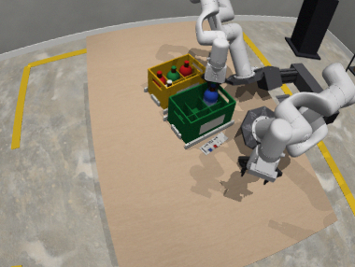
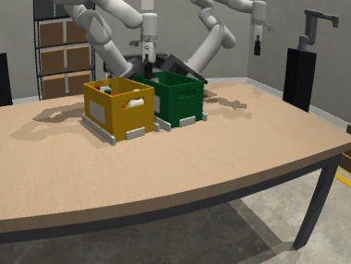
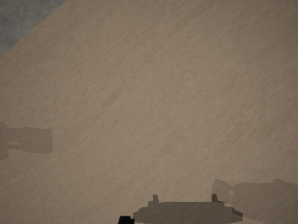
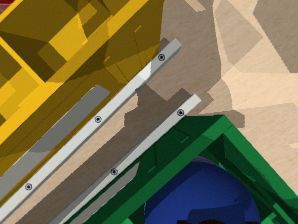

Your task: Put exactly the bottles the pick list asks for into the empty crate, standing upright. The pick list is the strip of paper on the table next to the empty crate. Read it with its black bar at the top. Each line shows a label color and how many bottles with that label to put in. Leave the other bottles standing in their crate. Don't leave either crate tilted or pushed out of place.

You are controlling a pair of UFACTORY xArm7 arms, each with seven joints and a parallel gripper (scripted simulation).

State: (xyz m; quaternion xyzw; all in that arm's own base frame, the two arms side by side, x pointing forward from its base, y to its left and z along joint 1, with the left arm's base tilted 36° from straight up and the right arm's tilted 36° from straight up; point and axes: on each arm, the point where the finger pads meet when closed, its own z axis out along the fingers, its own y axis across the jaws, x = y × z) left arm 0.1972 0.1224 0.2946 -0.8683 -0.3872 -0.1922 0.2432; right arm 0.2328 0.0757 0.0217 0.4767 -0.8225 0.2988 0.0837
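The green crate [image 1: 191, 133] [image 2: 177, 111] [image 4: 167, 167] stands level and holds a blue bottle [image 1: 211, 96] [image 4: 195, 192], upright in a corner compartment. My right gripper [image 1: 212, 87] [image 2: 148, 75] [image 4: 210, 221] is shut on the blue bottle's dark neck, low over the crate. The yellow crate [image 1: 161, 97] [image 2: 134, 124] beside it holds a large red bottle [image 1: 186, 70], a green bottle [image 1: 173, 76], another red-topped bottle [image 1: 160, 75] and a white-topped bottle [image 1: 169, 83]. The pick list [image 1: 220, 139] shows blue and red marks; its numbers are unreadable. My left gripper [image 1: 255, 176] [image 2: 257, 48] is open and empty, away from the crates.
Light rails [image 4: 98, 119] run along the crates' bases, with a narrow gap between the two crates. The left arm hangs over the table near the pick list's side. A dark pedestal [image 1: 313, 28] [image 2: 299, 78] stands beyond the table.
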